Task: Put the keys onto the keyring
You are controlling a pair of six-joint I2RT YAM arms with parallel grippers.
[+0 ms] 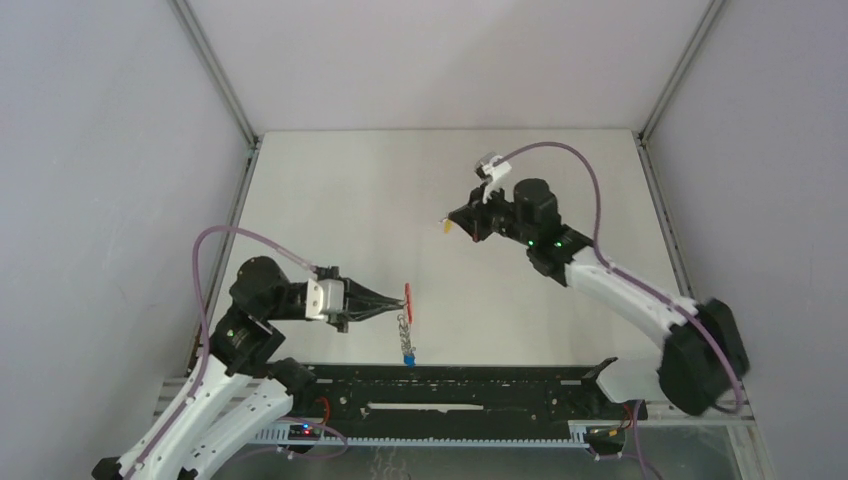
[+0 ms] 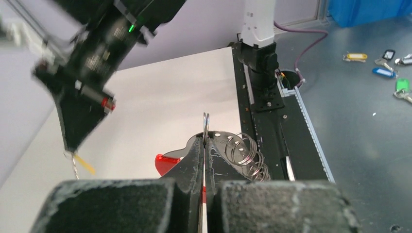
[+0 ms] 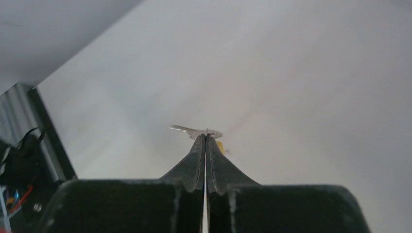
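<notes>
My left gripper (image 1: 392,305) is shut on the keyring (image 1: 408,298). It pinches a thin metal ring (image 2: 206,125) beside the red tag (image 2: 165,162). A chain of steel rings (image 2: 245,153) trails from there toward the near rail. The blue-headed key (image 1: 409,358) sits at the chain's near end; I cannot tell if it is attached. My right gripper (image 1: 452,222) hovers farther back, shut on the yellow-headed key (image 1: 445,227). In the right wrist view the silver blade (image 3: 187,129) sticks out left of the gripper (image 3: 206,137), and the yellow head (image 3: 221,147) peeks out behind the right finger.
A black rail (image 1: 450,385) runs along the table's near edge. Grey walls and aluminium posts (image 1: 215,70) box in the white table (image 1: 330,200). Beyond the rail, several spare key tags (image 2: 384,63) lie on a dark floor.
</notes>
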